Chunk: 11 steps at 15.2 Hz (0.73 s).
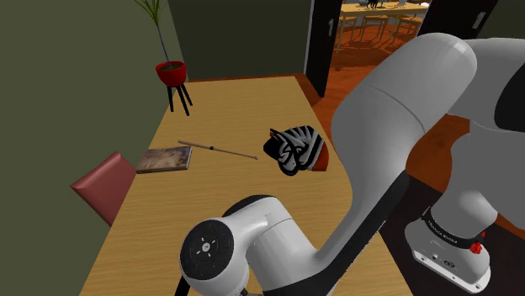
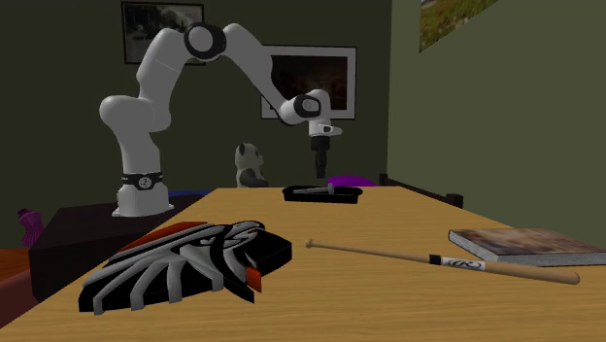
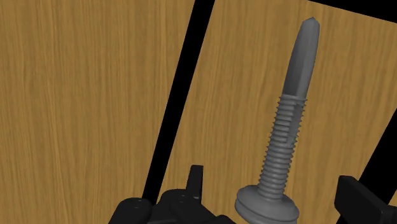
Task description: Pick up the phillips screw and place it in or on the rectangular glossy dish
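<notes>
The grey screw (image 3: 283, 127) is seen inside the black dish (image 2: 350, 197) at the second exterior view's middle, the gripper (image 2: 319, 167) is held open above it, so only lifting away seems to be needed.

On the table (image 1: 240, 101) a bat (image 1: 217, 149) lies between a book (image 1: 164, 158) and a striped object (image 1: 294, 150), perhaps a mask.
</notes>
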### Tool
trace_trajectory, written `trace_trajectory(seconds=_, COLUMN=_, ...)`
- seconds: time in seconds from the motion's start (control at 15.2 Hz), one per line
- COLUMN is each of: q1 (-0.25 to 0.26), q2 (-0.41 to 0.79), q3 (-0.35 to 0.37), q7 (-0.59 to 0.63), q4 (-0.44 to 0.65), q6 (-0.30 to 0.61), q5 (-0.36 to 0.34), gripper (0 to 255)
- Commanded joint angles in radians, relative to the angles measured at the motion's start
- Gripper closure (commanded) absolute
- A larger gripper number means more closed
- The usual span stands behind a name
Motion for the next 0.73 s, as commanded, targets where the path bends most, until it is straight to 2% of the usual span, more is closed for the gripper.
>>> trace_trajectory(seconds=0.0, q1=0.0, q2=0.0, q3=0.0, q7=0.0, q4=0.0, q6=0.0, q5=0.0, gripper=0)
trace_trajectory(seconds=0.07, q1=0.0, q2=0.0, q3=0.0, q7=0.0, q4=0.0, q6=0.0, q5=0.0, gripper=0)
trace_trajectory(seconds=0.33, q1=-0.008, q2=-0.071, q3=0.03, q7=-0.028, q4=0.027, q6=-0.092, q5=0.047, gripper=0)
trace_trajectory(seconds=0.66, q1=-0.008, q2=-0.071, q3=0.03, q7=-0.028, q4=0.027, q6=-0.091, q5=0.047, gripper=0)
